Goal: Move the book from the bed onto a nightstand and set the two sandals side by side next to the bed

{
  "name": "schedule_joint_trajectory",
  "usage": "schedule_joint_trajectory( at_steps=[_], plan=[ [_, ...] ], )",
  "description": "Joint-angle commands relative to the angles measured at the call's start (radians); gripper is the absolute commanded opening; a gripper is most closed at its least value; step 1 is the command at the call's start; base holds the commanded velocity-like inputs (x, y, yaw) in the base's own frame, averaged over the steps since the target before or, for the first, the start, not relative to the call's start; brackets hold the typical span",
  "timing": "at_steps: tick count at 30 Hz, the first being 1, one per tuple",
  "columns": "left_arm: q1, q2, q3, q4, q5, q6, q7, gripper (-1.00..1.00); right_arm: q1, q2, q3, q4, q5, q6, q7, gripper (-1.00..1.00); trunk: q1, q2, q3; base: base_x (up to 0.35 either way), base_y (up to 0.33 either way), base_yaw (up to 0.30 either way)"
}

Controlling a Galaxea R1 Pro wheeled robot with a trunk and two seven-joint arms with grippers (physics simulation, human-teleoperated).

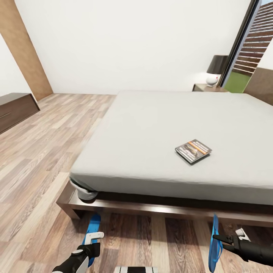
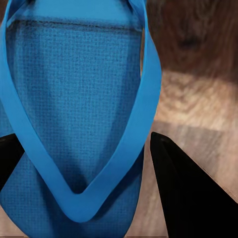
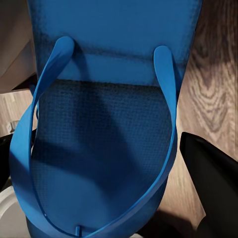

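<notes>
Standing at the long side of the bed (image 1: pixel 159 125), with the book (image 1: pixel 193 150) lying flat on the grey mattress toward the near edge, well apart from the nightstand (image 1: pixel 206 87) and its lamp (image 1: pixel 215 70) at the far corner. Held up off the wood floor (image 1: pixel 41 151), just in front of the bed frame: the left sandal (image 1: pixel 92 227), in the left gripper (image 1: pixel 93 238), fingers (image 2: pixel 191 193) to either side of the blue strap and closed on the sandal. Further right, the right sandal (image 1: pixel 215 242) tipped up on edge, the right gripper (image 1: pixel 223 239) pinching it, probably by the strap or rim, though hard to say exactly from the wrist view. Main risks: releasing the right sandal while on edge, letting it flop strap-down or skew away from its partner; placing it where it is now, too far from the left one to count as side by side; snagging the left strap on a finger when letting go and lifting away and dragging that sandal askew. Book not yet touched.
</notes>
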Motion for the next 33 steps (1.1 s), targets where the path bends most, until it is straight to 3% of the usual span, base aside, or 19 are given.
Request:
schedule_joint_trajectory(
  at_steps=[1,33],
  plan=[
    [0.000,-0.001,0.006,-0.002,-0.012,0.003,0.000,-1.00,0.000,0.000,0.000,0.000,-0.004,0.007,0.000,-1.00,0.000,-0.001,-0.005,0.000,0.000,0.000],
    [0.000,-0.001,0.006,-0.001,-0.012,0.003,0.001,-1.00,0.000,0.000,-0.001,0.000,-0.004,0.007,0.000,-1.00,0.015,-0.008,-0.128,0.000,0.000,0.000]
  ],
)
